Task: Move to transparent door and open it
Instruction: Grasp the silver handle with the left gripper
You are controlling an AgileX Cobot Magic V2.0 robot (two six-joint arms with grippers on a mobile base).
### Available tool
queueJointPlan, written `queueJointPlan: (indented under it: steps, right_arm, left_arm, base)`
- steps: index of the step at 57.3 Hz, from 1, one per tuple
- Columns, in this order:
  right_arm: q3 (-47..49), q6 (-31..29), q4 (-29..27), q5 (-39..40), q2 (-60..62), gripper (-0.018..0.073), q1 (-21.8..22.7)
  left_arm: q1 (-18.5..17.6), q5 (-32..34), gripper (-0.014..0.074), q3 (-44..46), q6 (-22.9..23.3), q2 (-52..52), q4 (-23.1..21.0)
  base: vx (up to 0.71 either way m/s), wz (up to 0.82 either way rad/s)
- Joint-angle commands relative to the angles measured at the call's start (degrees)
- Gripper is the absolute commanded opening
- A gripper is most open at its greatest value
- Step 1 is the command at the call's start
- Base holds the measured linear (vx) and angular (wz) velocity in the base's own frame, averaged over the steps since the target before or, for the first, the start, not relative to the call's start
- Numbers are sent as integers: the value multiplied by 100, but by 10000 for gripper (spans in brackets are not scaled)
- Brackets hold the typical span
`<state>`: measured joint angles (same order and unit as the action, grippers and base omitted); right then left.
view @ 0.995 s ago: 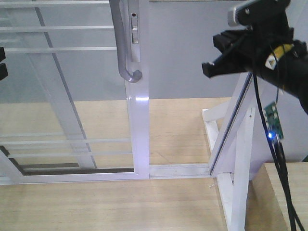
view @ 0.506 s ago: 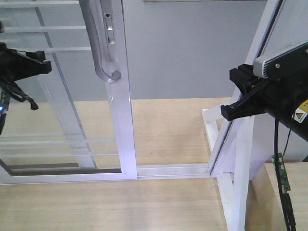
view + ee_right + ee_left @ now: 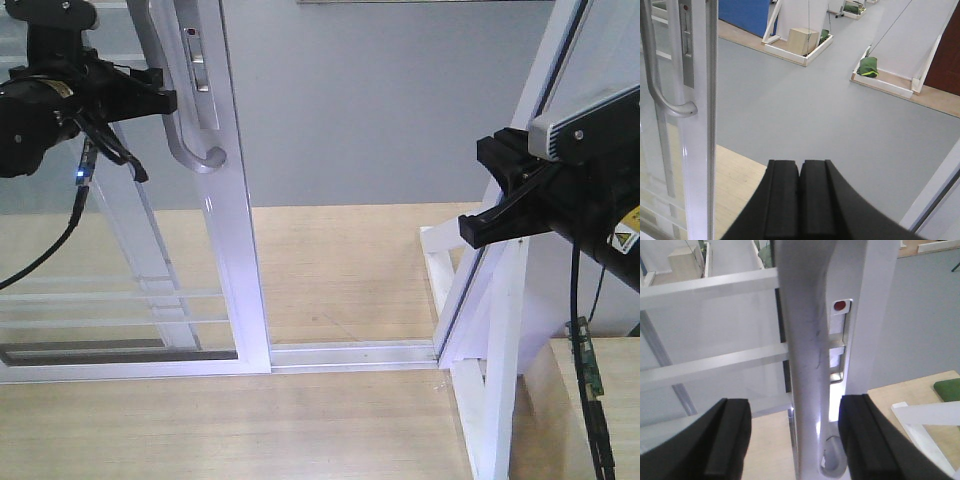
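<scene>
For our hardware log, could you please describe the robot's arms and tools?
Both are black. The left tool has blocky fingers; the left arm trails looping black cables and shows a blue light. The right arm, behind the right tool, carries a silver-grey camera housing, a yellow warning sticker and a green circuit board.

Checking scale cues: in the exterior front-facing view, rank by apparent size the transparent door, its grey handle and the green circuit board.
1. transparent door
2. grey handle
3. green circuit board, smallest despite hanging nearer the camera
</scene>
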<state>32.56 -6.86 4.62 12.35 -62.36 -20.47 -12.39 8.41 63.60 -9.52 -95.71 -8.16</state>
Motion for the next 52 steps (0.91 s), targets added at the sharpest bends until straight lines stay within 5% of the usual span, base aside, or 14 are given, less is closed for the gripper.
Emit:
queueJointPlan:
  steps: [1,32,39,49,52]
  right_arm:
    - [156,-122,47,516,73,2,39]
    - [156,-155,47,515,73,2,39]
    - [156,-167,47,522,73,2,39]
    - [156,-173,47,528,73,2,39]
    - [156,-173,47,528,73,2,39]
  left_arm:
    - [-21,499,493,366,112,103,1]
    - [-21,448,455,1579,112,-880,-44]
    - [-21,417,315,1576,112,-893,-44]
    - [-21,276,-10,1576,85,-806,-33]
    - [-21,254,-8,1576,85,-757,-38]
  base:
    - [0,0]
    - [0,0]
    - [0,0]
    - [0,0]
    - [0,0]
